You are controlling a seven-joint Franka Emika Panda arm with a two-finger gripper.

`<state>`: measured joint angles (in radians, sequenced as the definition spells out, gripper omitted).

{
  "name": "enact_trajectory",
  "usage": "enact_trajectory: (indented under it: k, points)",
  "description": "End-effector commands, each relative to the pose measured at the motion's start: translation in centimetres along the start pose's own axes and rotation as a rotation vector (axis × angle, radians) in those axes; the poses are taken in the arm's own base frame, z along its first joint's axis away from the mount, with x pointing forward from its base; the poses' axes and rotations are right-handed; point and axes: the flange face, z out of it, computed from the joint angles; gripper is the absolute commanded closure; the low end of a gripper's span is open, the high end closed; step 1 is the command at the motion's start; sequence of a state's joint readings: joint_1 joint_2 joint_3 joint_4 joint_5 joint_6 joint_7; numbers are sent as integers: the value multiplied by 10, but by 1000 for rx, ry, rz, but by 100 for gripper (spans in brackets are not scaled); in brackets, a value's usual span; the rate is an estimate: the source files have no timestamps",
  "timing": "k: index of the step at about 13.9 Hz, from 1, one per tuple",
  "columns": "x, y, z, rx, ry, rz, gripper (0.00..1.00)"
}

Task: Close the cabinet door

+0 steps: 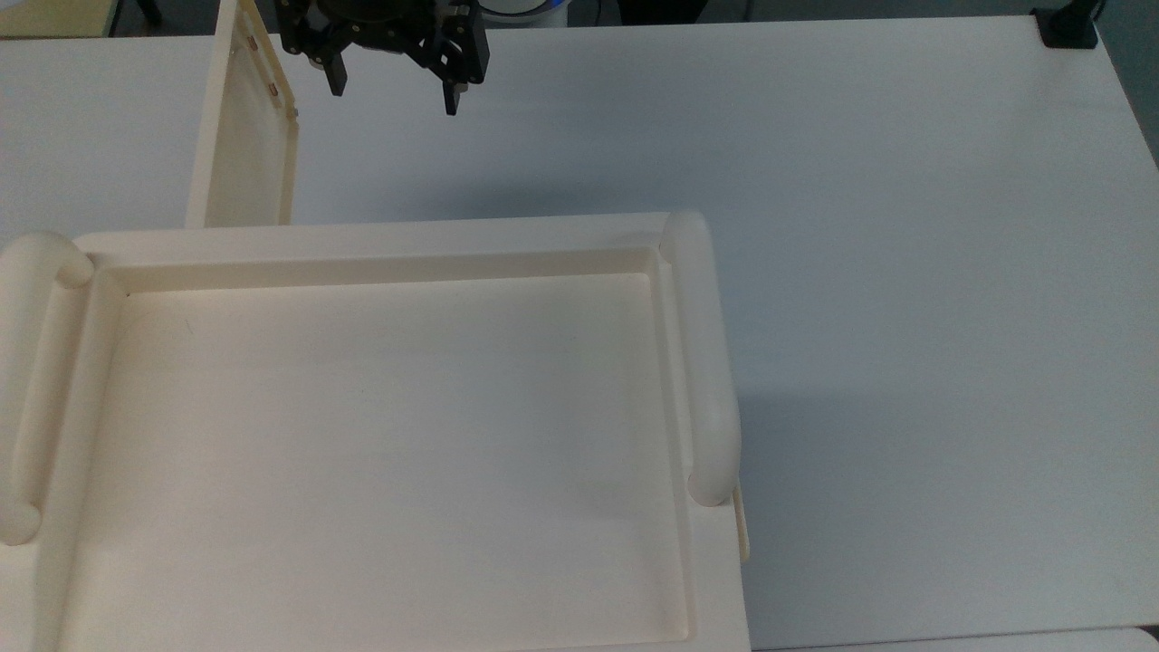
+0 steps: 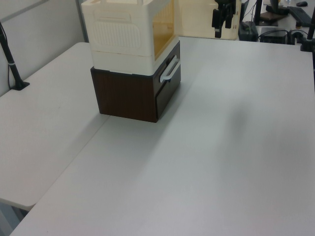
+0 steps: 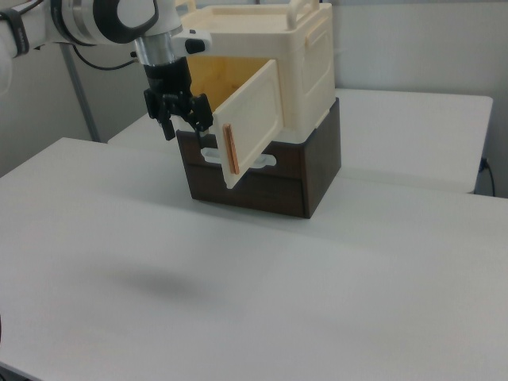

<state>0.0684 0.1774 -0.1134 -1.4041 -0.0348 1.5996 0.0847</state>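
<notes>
One push should suffice: with my gripper (image 1: 395,91) fingers spread and holding nothing, the cabinet door (image 1: 249,136) stands swung wide just beside it, so I must get round to its outer face and press that squarely toward the cabinet (image 1: 389,435).

Cabinet door (image 1: 244,136) (swung open) blocks gripper (image 1: 394,86)

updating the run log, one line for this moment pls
task: close door | door: open, swung out | gripper: open, beside door, no contact | cabinet: on dark base

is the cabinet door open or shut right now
Open: the cabinet door swings out from the cabinet, baring its yellowish inside.
</notes>
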Motion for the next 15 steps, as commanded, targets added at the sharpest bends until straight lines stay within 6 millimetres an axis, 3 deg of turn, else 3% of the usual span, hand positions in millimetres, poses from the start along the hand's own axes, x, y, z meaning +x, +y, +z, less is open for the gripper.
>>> enact_trajectory:
  k: [1,5,6,7,8,10,11,15]
  points:
    - [-6,-3,2,1,10,-2,0]
    - [-6,-4,3,1,8,-4,0]
    - [-6,-4,3,1,8,-4,5]
    - [-7,-5,0,0,13,-10,17]
    - [-7,-5,-2,2,17,-33,45]
    - [-7,-8,-6,3,28,-48,82]
    - [-7,-10,-17,7,53,-51,100]
    - [-20,-20,-69,23,155,-62,100]
